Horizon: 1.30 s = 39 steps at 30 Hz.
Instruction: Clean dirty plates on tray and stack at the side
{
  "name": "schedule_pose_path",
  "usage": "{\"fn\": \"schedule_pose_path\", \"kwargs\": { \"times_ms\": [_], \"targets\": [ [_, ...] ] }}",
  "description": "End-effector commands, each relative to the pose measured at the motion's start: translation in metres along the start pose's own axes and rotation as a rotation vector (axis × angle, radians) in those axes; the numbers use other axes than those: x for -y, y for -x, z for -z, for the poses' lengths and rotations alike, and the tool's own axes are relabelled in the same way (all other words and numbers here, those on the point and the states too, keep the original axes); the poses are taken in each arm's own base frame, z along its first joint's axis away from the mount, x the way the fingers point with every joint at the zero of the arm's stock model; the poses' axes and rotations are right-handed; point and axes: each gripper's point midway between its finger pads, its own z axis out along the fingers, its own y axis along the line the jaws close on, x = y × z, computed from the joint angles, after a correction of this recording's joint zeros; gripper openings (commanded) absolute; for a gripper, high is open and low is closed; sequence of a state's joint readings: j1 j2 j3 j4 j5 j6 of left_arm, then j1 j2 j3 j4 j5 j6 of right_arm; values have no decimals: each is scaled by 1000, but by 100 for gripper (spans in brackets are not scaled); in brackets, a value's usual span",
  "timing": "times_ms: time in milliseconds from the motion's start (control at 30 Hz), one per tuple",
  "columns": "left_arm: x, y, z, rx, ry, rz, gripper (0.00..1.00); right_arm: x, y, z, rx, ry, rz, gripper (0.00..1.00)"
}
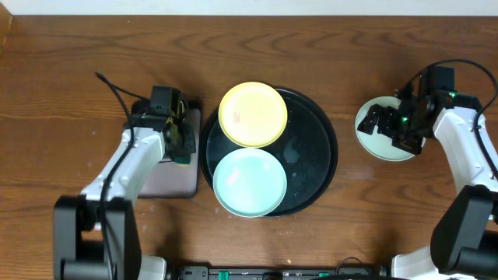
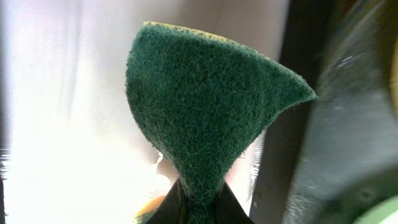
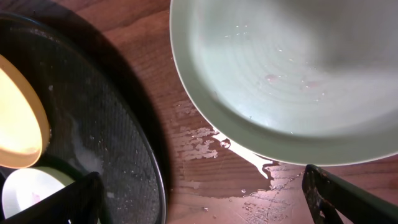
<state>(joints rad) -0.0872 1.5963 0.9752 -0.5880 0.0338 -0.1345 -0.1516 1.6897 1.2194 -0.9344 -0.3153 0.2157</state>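
Black tray (image 1: 310, 148), yellow plate (image 1: 253, 114), mint plate (image 1: 249, 182)

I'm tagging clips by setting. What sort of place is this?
Probably a lab bench staged for dishwashing: wooden table, plates on a black tray, a green sponge in the left gripper.

Pretty much all you get here is the table (image 1: 78, 62), dark reddish-brown wood with wavy grain running along its length. Beyond the table's far edge there's a thin pale strip (image 1: 249, 6), can't tell if it's wall or floor. Light's soft and even on the table, and a wet patch (image 3: 252, 158) on the wood toward its right end shines bright
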Motion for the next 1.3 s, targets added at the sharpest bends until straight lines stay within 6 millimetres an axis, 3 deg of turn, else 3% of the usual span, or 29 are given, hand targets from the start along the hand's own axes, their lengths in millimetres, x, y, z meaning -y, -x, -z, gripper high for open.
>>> {"fn": "schedule_pose_path", "kwargs": {
  "times_ms": [0, 167, 300, 700, 833, 933, 1000, 1133, 1200, 1267],
  "targets": [
    [1, 35, 50, 180, -8, 24, 8, -4, -1, 0, -1, 8, 20, 99],
    [0, 36, 105, 306, -49, 112, 8, -4, -1, 0, -1, 8, 20, 99],
    [-1, 22, 126, 320, -61, 118, 7, -4, -1, 0, -1, 8, 20, 99],
    [-5, 6, 123, 259, -45, 112, 8, 2, 3, 0, 16, -27, 24, 99],
    [-5, 6, 123, 258, -45, 115, 8, -5, 15, 1, 63, 4, 35, 99],
    [-4, 8, 123, 267, -49, 125, 8, -10, 12, 1, 51, 36, 37, 99],
    [-4, 10, 122, 270, -49, 125, 8, -18, 6, 0, 24, 72, 38, 87],
    [-4, 10, 122, 267, -49, 125, 8, -48, -2, -4, 0, 148, 94, 38],
    [-4, 10, 122, 267, -49, 125, 8, -63, -5, -8, 7, 152, 136, 22],
    [-4, 9, 121, 265, -50, 134, 8, -74, -7, -14, 19, 119, 135, 23]
  ]
}}
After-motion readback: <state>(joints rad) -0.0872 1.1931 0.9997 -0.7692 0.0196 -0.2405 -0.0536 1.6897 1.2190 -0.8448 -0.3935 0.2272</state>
